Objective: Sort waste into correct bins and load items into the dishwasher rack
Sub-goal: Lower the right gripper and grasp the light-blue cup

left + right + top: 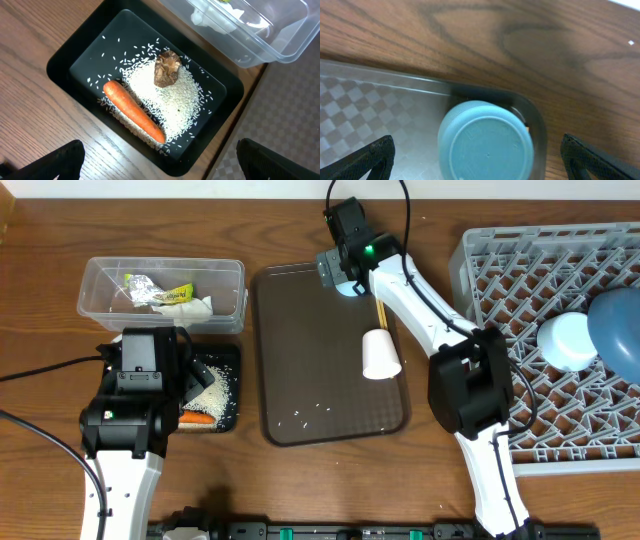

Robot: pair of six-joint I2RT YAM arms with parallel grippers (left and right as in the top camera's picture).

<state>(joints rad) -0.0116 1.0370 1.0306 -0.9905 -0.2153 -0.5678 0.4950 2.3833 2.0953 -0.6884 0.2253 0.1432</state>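
My left gripper (160, 167) is open and empty above the near edge of the black tray (75, 55), which holds the orange carrot (132, 111), a pile of white rice (172, 102) and the brown lump (166, 68). The clear tub (100, 280) behind it holds napkins (190, 307) and the wrapper (150, 290). My right gripper (480, 160) is open, its fingers on either side of the upturned light blue cup (487, 145) at the brown tray's far right corner. The white cup (380, 355) lies on its side beside the chopsticks (381, 312).
The brown serving tray (300, 380) has a few rice grains (310, 413) near its front. The grey rack (520, 280) at the right holds the small pale blue bowl (567, 340) and the dark blue bowl (618, 320). The right arm spans the rack's left edge.
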